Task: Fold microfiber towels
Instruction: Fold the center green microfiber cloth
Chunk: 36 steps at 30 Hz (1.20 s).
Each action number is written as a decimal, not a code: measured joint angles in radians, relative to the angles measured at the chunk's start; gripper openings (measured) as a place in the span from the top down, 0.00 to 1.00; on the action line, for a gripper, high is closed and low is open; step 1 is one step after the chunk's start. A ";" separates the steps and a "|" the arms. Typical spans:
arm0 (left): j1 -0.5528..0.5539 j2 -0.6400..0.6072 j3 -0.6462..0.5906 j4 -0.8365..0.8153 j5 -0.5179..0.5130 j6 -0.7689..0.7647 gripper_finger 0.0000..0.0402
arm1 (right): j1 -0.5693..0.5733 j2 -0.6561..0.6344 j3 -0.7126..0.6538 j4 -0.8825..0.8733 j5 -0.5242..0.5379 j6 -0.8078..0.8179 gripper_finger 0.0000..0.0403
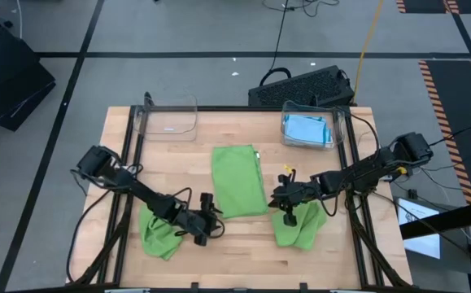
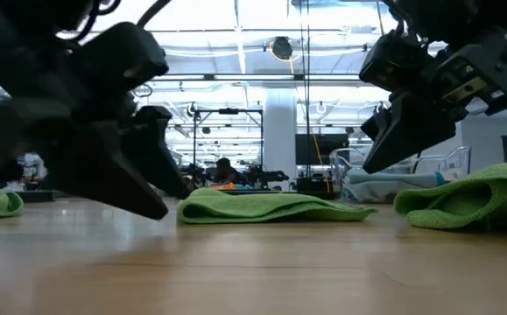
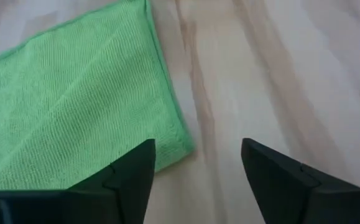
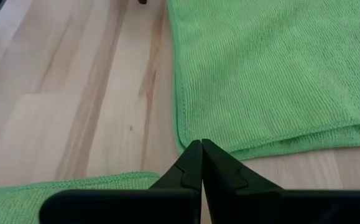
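The wooden table [image 1: 235, 252] carries three lime green towels and two clear bins.

The largest item in play is the folded green towel [image 1: 238, 180], lying flat at the table's centre as a long rectangle, edges fairly square. A crumpled green towel [image 1: 155, 232] sits at the near left under the left arm; a second crumpled green towel [image 1: 304, 228] sits at the near right beneath the right arm. The empty clear bin [image 1: 170, 118] stands at the far left; the bin with blue towels [image 1: 308, 130] stands at the far right. How many blue towels it holds cannot be told.

The left gripper [image 1: 206, 220] sits low, just beside the folded towel's near left corner; its jaws stand apart with that corner reaching in between them, holding nothing. The right gripper [image 1: 284, 199] hovers at the opposite near corner, jaws pressed together and empty.

Risks, as judged: both grippers sit close to the part-folded towel, so a careless approach could snag a corner and pull the layers askew. The crumpled towels lie under the arms; a sweeping link could drag one off the near edge. A grasp into a heap may catch two layers and spoil the next fold.
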<state>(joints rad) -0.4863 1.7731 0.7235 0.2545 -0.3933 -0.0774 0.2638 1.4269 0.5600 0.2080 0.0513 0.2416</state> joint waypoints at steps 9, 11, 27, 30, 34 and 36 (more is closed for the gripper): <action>0.094 0.020 0.001 0.019 0.125 0.150 0.38 | 0.000 0.000 -0.009 -0.004 0.000 0.021 1.00; 0.113 0.019 0.002 0.007 0.171 0.165 0.39 | 0.000 0.000 -0.009 -0.004 0.000 0.022 1.00; 0.183 0.030 0.003 -0.016 0.224 0.119 0.97 | 0.015 0.000 -0.089 0.122 0.008 -0.225 0.89; 0.183 0.030 0.002 -0.017 0.193 0.095 0.95 | 0.027 0.006 -0.069 0.121 0.028 -0.293 0.78; 0.183 0.031 0.002 -0.018 0.179 0.070 0.96 | 0.032 0.049 -0.025 0.106 0.030 -0.378 0.63; 0.183 0.031 0.002 -0.018 0.179 0.060 0.98 | 0.032 0.083 -0.004 0.093 0.030 -0.412 0.57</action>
<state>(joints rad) -0.3035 1.8038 0.7254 0.2367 -0.2147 -0.0175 0.2962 1.5102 0.5560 0.3008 0.0815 -0.1704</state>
